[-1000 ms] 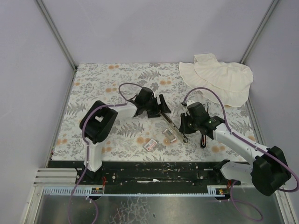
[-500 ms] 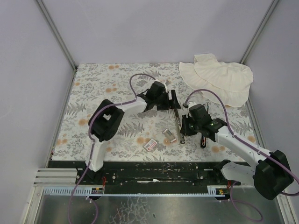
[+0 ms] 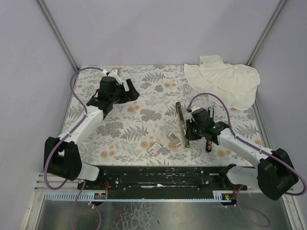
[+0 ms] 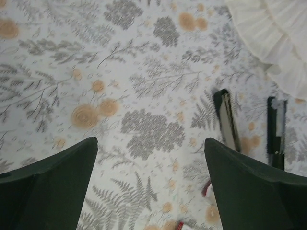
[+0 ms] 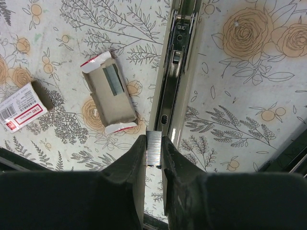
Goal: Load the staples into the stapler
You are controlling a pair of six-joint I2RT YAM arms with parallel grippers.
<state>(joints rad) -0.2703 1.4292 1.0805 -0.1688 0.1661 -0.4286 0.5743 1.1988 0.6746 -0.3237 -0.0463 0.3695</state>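
The staples [image 5: 154, 147], one short silver strip, are pinched upright in the right claw [image 5: 153, 143], which is clamped on them just over the near end of the stapler [image 5: 175, 72]. The stapler lies opened on the surface [image 3: 144, 120], its channel facing up. The step in hand looks like seating the strip in that channel; nothing is loaded yet.

Next, the strip probably has to be lined up lengthwise with the channel, lowered until it sits between the walls, then let go. A tilt or a sideways offset would likely leave it riding on the rim.

The right wrist view alone shows the held strip, and a spare strip [image 5: 113, 79] in the tray [image 5: 120, 112] just left of the stapler, with the sleeve [image 5: 23, 106] further left. From above, these are only small pale shapes.

The top view alone shows the left claw [image 3: 127, 91] well away at the far left, holding nothing. Its own camera shows its fingers spread wide, with the stapler and a separate dark tool lying side by side in the distance below a cloth [image 4: 268, 33].
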